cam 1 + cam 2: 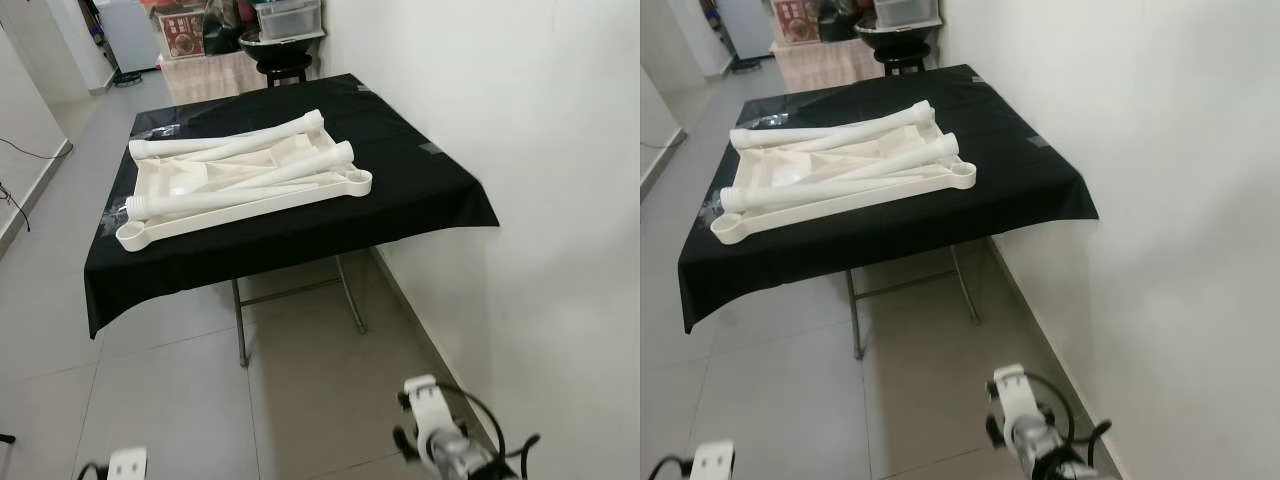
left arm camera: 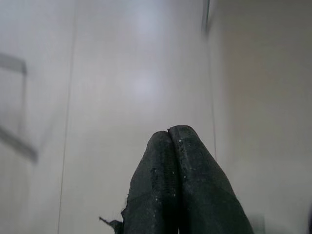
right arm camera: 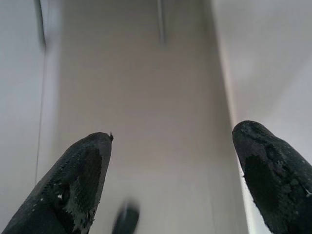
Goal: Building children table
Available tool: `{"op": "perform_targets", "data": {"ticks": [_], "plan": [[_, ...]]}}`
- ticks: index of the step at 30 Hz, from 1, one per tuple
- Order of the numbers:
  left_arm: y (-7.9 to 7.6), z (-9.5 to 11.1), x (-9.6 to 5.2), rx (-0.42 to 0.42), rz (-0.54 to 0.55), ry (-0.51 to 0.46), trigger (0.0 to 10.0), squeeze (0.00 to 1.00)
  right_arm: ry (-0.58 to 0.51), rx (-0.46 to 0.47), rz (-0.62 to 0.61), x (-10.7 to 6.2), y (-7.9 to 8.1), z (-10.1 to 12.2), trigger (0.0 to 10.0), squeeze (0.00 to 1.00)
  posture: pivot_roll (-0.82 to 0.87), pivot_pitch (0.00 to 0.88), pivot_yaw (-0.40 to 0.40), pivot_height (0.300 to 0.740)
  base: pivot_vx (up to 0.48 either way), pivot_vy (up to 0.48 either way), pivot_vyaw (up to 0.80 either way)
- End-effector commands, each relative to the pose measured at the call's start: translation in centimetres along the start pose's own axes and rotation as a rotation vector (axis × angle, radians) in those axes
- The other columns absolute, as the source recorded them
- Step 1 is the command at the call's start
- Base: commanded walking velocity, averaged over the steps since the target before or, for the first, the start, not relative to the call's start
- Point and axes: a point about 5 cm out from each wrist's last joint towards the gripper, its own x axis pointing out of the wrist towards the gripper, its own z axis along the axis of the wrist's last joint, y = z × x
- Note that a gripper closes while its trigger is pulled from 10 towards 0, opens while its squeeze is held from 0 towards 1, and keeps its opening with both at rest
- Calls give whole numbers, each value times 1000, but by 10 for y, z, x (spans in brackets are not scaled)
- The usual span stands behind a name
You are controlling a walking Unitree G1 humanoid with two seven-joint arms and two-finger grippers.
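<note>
Nearest, both arms hang low over the floor [image 1: 180, 400]. The left gripper [image 2: 169, 134] has its fingers pressed together on nothing; the right gripper [image 3: 170, 141] is spread wide, empty. Farther off, a black-clothed table [image 1: 400, 180] carries the white tabletop [image 1: 160, 185], legs [image 1: 240, 198] piled in it. A stool [image 1: 283, 65] stands behind.

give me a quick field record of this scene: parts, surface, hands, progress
parts: white tabletop lying on the black cloth, four white legs loose on it
surface: folding table beside the white wall
left hand: shut, empty, low over the floor
right hand: open, empty, low over the floor
progress: no leg fitted yet
</note>
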Motion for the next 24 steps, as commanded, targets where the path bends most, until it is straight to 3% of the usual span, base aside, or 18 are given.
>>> {"op": "perform_targets", "data": {"ticks": [1,6,7,9,11,14,18,20,24], "plan": [[11,19,2,-8,25,-107,10000,0,-67,20,15,0,-4,12,10000,0,-22,0,35,740,0,0,0],[9,44,3,-10,4,-245,10000,0,-135,-27,35,0,-6,26,10000,0,-20,0,27,740,0,0,0],[6,61,1,-2,-8,-352,10000,0,-199,-22,56,0,-6,40,10000,0,-28,0,25,740,0,0,0],[2,78,-4,-18,-9,-460,10000,0,-275,-40,68,-2,-9,53,10000,0,-26,0,26,740,0,0,0],[0,81,-6,-26,-8,-483,10000,0,-293,-47,69,-3,-9,55,10000,0,-26,0,26,740,0,0,0],[-20,94,-25,-55,-23,-602,10000,0,-470,-62,67,-12,-19,71,10000,0,-49,0,41,740,0,0,0],[-23,95,-31,-60,-31,-619,10000,0,-507,-63,74,-15,-20,74,10000,0,-49,0,41,740,0,0,0],[-42,96,-50,-51,-169,-669,10000,0,-655,-84,162,-34,-10,79,10000,0,-58,0,45,740,0,0,0],[-50,95,-57,-64,-205,-675,10000,0,-696,-92,193,-42,-5,80,10000,0,-61,0,42,740,0,0,0]]}}
